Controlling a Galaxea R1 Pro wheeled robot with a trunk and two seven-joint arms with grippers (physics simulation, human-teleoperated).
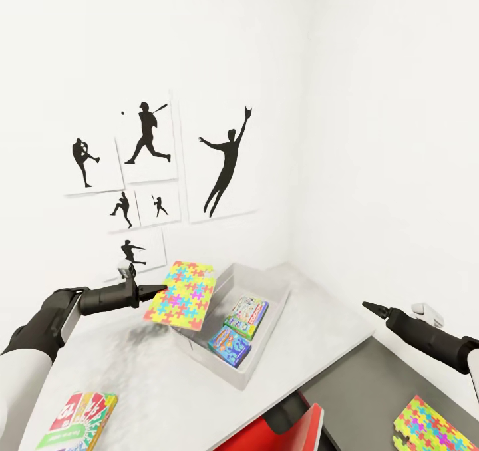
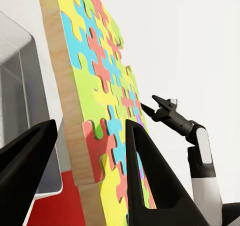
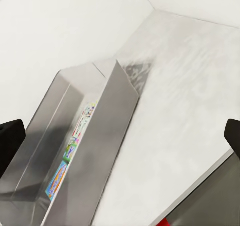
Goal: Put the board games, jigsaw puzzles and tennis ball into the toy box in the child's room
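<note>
Arms: white shells, black forearms tapering into pointed black left hand [image 1: 159, 289], right hand [image 1: 370, 306].

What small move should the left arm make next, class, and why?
Probably ease a little further over the toy box, then open. The left hand grips the jigsaw puzzle by one edge, tilted above the box's near rim, not yet inside.

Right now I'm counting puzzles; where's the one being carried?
In the head view, the left gripper holds the puzzle tilted over the toy box's left rim.
</note>
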